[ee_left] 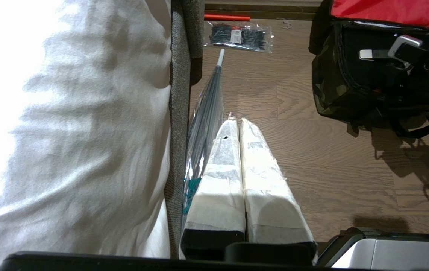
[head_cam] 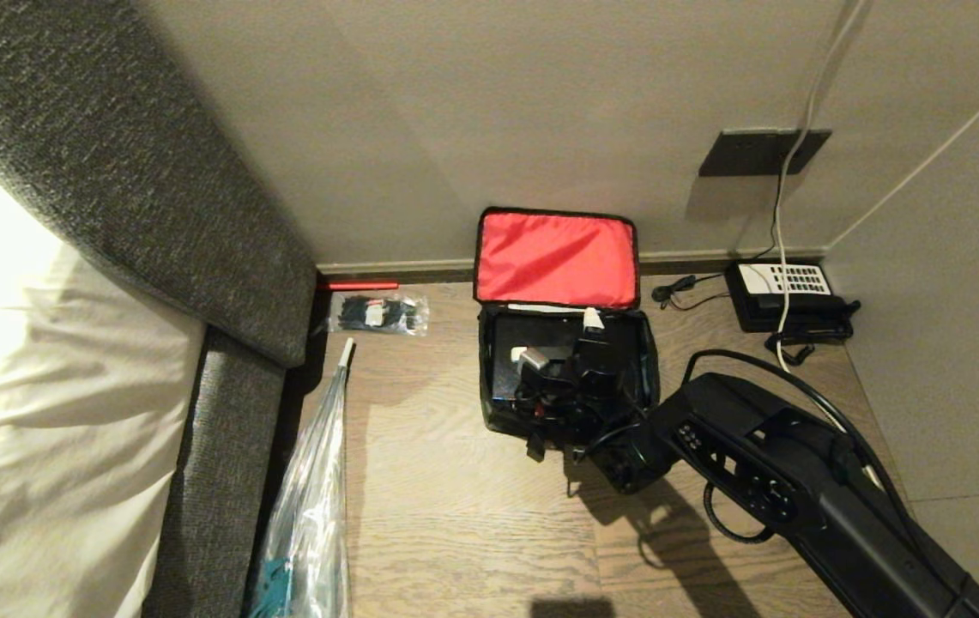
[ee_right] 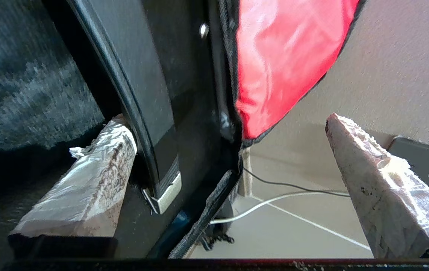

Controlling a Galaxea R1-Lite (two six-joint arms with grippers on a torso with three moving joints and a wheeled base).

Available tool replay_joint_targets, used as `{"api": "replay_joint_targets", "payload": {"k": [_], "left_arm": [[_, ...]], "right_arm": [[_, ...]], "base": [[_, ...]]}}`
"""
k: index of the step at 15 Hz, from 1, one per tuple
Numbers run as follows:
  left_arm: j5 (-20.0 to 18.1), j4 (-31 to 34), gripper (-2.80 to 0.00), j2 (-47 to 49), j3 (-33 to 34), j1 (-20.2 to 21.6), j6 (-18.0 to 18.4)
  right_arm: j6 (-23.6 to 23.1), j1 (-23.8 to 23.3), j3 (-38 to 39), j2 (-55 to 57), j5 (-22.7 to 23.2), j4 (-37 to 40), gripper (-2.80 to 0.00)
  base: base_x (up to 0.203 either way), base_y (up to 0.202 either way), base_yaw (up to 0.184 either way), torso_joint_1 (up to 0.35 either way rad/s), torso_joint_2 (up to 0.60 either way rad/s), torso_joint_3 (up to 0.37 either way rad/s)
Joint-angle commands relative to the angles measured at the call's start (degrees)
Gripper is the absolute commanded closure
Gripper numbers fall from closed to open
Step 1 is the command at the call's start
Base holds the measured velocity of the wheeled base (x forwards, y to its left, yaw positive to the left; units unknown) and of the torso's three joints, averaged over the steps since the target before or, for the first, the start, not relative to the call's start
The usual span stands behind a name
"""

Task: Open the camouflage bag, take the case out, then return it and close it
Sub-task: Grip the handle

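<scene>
Right end effector [ee_right: 229, 180], fingers spread wide, reaches into the open camouflage bag [head_cam: 502, 403] on the floor by the wall, straddling the handle [ee_right: 139, 94] of the case [head_cam: 510, 356] inside, gripping nothing. Left end effector [ee_left: 238, 124] hangs closed, empty.

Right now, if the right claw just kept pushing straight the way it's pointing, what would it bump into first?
Most likely the case in the open camouflage bag. The right gripper stands open, one finger already beside the case's handle. Past the other finger lies bare wall, though depth is unclear.
</scene>
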Motion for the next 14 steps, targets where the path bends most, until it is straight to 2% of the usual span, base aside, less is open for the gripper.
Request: {"api": "replay_joint_targets", "payload": {"k": [1, 8, 14], "left_arm": [[0.0, 0.0, 0.0, -0.1, 0.0, 0.0, 0.0], [0.0, 0.0, 0.0, -0.1, 0.0, 0.0, 0.0], [0.0, 0.0, 0.0, -0.1, 0.0, 0.0, 0.0]], "right_arm": [[-0.5, -0.8, -3.7, 1.6, -0.2, 0.7, -2.8], [-0.9, -2.3, -12.4, 4.6, -0.1, 1.3, -2.8], [-0.8, -2.5, -12.8, 5.2, -0.6, 1.3, -2.8]], "base": [[0.0, 0.0, 0.0, 0.0, 0.0, 0.0], [0.0, 0.0, 0.0, 0.0, 0.0, 0.0], [0.0, 0.0, 0.0, 0.0, 0.0, 0.0]]}}
